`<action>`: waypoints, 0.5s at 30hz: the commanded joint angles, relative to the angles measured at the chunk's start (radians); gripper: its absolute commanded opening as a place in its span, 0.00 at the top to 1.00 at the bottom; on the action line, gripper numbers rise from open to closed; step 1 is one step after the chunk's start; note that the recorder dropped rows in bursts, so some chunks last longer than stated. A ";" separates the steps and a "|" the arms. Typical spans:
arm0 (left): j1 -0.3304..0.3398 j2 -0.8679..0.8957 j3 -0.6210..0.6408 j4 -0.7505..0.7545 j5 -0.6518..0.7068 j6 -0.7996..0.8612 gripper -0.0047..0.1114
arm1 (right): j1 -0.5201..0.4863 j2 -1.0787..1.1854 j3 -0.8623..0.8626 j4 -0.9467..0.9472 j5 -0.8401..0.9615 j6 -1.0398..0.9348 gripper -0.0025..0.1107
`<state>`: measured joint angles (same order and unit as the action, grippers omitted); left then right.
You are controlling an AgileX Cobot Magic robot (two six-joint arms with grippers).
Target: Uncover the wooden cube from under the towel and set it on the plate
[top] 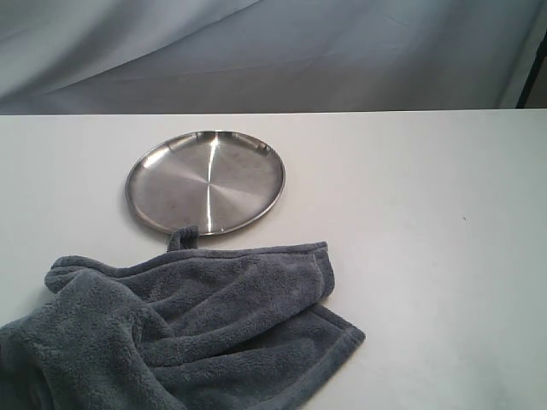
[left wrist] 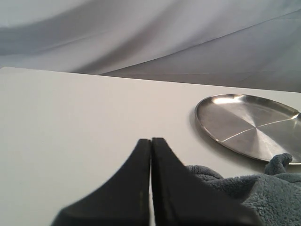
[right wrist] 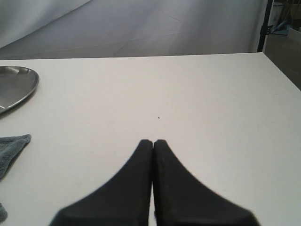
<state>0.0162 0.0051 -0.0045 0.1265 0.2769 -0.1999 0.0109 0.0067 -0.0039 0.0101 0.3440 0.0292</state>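
1. Exterior view: the steel plate (top: pixel 205 181) sits empty on the white table (top: pixel 427 213). The towel (top: pixel 188 333) lies bunched at the plate's 6–7 o'clock, and its hanging loop (top: pixel 182 237) touches the plate's near rim. The wooden cube is not visible. I judge it lies under the heaped folds, which hide any outline. Neither arm appears here.
2. Left wrist view: the left gripper (left wrist: pixel 151 140) has its fingers pressed together with nothing between them. It is held over bare table just beside the towel (left wrist: pixel 254 193), with the plate (left wrist: pixel 249 125) beyond. It is the arm nearest the cloth, so probably the one to lift it.
3. Right wrist view: the right gripper (right wrist: pixel 153 141) is likewise closed tight and empty. It is well apart from the towel corner (right wrist: pixel 11 146) and the plate rim (right wrist: pixel 16 84), probably parked clear. Uncovering has not begun.
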 commanded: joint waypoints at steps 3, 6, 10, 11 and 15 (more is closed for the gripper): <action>0.002 -0.005 0.005 -0.208 -0.295 -0.048 0.94 | 0.000 -0.007 0.004 -0.010 -0.002 0.001 0.98; 0.002 -0.005 0.005 -0.264 -0.702 -0.165 0.94 | 0.000 -0.007 0.004 -0.010 -0.002 0.001 0.98; 0.002 -0.005 0.005 -0.069 -1.112 -0.165 0.94 | 0.000 -0.007 0.004 -0.010 -0.002 0.001 0.98; 0.002 -0.005 0.005 0.019 -1.173 -0.165 0.94 | 0.000 -0.007 0.004 -0.010 -0.002 0.001 0.98; 0.002 0.030 -0.083 -0.041 -0.987 -0.165 0.94 | 0.000 -0.007 0.004 -0.010 -0.002 0.001 0.98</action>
<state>0.0162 0.0042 -0.0383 0.1252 -0.7896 -0.3543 0.0109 0.0067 -0.0039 0.0101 0.3440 0.0292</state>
